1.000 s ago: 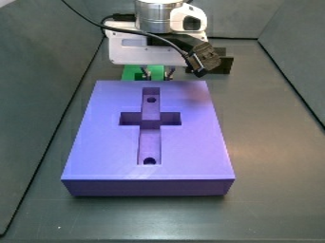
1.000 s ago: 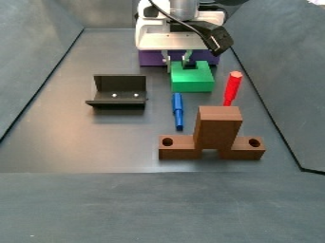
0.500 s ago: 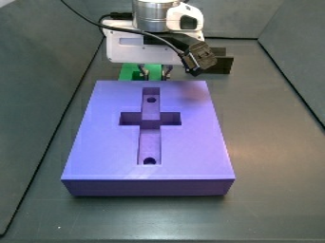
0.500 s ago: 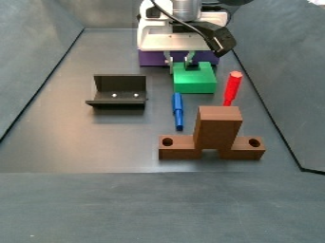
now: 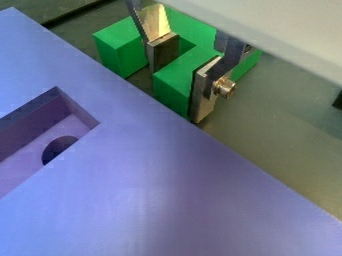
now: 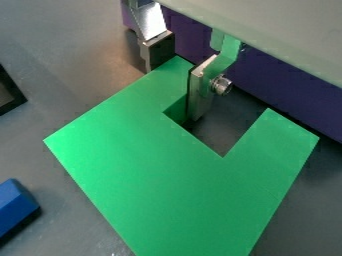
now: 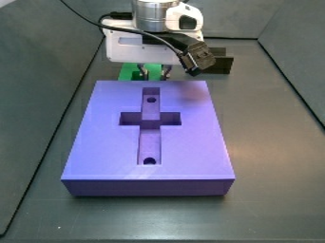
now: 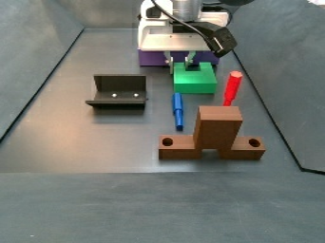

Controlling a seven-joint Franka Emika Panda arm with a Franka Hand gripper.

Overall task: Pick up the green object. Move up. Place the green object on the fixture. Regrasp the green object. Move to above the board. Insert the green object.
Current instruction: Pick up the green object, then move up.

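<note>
Gripper [image 6: 178, 78] fingers [image 6: 199, 90] straddle one prong of the green object [image 6: 174, 160], arm reaching straight down beside the board [image 7: 152, 133].

Readable text: none could be read in any view.
Gripper [image 6: 179, 78]: it stood low over the green object [image 6: 160, 170], and no lettering showed on its silver fingers.
Green object: plain, with no label or number.
Board [image 7: 152, 130]: plain purple, with no marking.
Fixture [image 8: 118, 92]: dark, with no sign or brand showing.
</note>
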